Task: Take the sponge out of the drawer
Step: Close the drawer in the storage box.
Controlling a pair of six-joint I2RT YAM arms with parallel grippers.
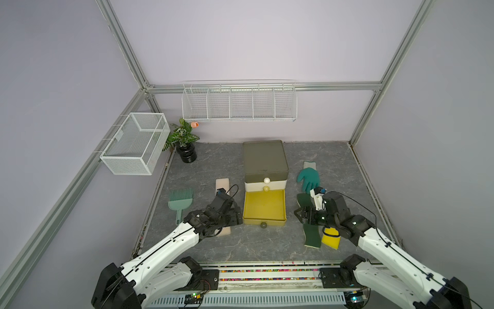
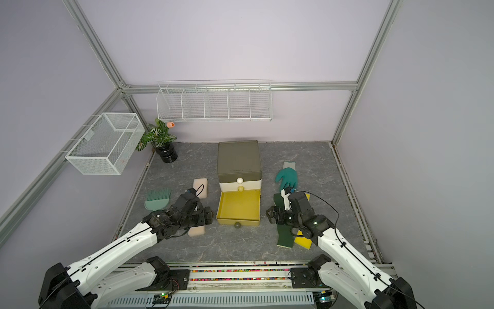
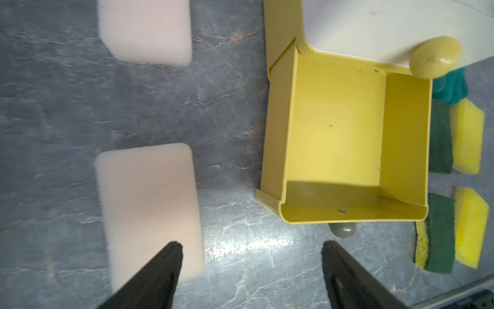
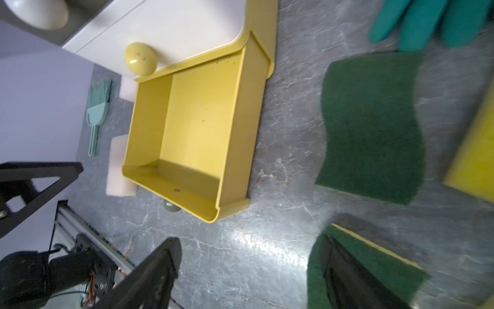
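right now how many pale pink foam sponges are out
2. Far pink sponge: left of the drawer unit. Near pink sponge: beside the open yellow drawer, partly under the left arm.

Left arm (image 1: 171, 240) and right arm (image 1: 387, 248) in white link shells, black joint housings, thin black cables (image 1: 358, 203) clipped along links, lit status LED (image 1: 323, 218) on right wrist, white camera bracket (image 1: 316, 199), left gripper (image 3: 252, 243) with black wedge fingers.

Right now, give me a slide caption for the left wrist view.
Open left gripper hovers near a beige sponge and the empty, pulled-out yellow drawer.
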